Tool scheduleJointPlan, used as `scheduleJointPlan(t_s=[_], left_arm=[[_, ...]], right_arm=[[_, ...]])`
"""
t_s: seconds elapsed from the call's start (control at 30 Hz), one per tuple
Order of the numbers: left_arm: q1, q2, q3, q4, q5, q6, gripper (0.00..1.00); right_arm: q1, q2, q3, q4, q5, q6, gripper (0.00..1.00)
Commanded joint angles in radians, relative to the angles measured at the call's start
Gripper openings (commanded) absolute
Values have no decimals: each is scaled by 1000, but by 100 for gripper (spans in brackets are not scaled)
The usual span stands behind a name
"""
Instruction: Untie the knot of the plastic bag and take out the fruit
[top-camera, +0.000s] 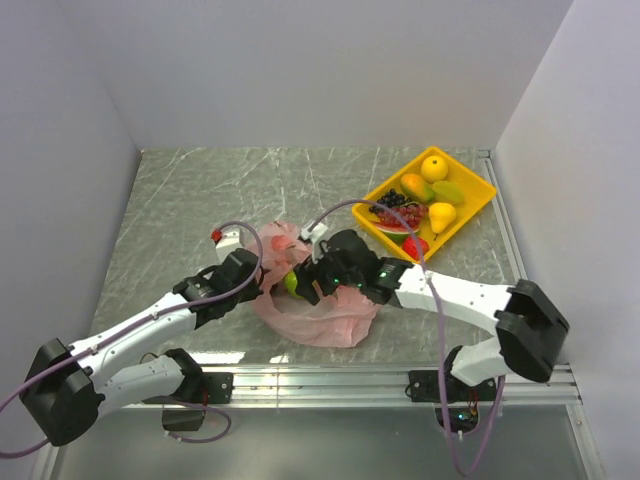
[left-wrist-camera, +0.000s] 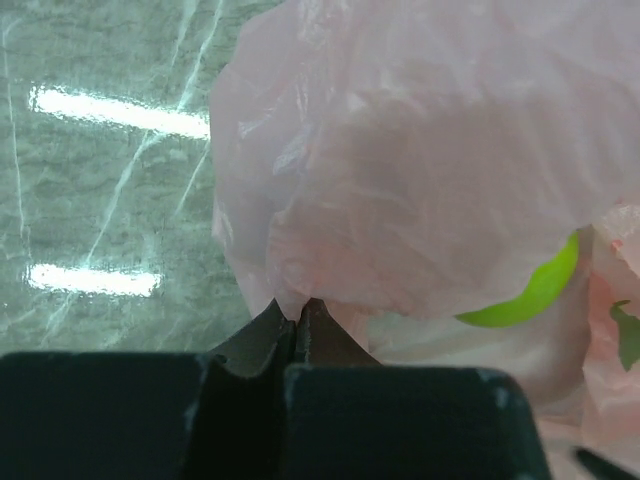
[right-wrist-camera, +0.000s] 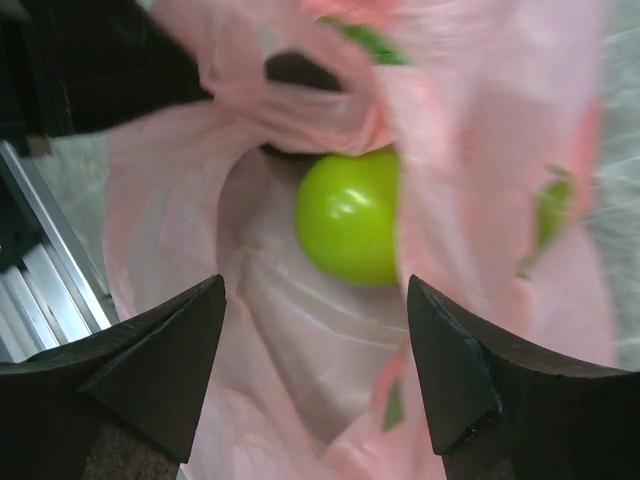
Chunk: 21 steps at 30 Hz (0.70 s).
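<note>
Top external view: we count two arms reaching in over the table, and between them one plastic bag, pink and crumpled, lying on the table near its front edge. The left claw meets the bag at its left side and the right claw at its middle, with one green fruit showing at the bag just in front of the right claw. In the left wrist view we see this claw's two fingers pressed together, a thin fold of the pink film pinched between their tips, and the green fruit showing as a sliver through the film to the right. In the right wrist view the two fingers stand spread wide and hold nothing; the bag's open mouth lies between them, and the green fruit sits inside, beyond the fingertips and touching neither, under a bunched twist of film. At the far right of the table sits one yellow tray, well apart from the bag. In it we count four fruits: one round citrus, one yellow pear, one orange-and-green mango-like fruit and one green mango-like fruit. With them lie one dark grape bunch, one red grape bunch, one watermelon slice and one small red fruit
</note>
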Motion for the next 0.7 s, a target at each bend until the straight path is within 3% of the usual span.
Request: scheduleJointPlan(t_s=[0.0, 0.23, 0.67], left_arm=[[11, -20, 4, 33, 0, -14, 1], [15, 31, 25, 47, 40, 11, 1], [17, 35, 27, 58, 52, 23, 0]], right_arm=[[47, 48, 86, 27, 65, -50, 81], [67, 197, 191, -24, 179, -134, 89], [70, 370, 195, -51, 202, -132, 91]])
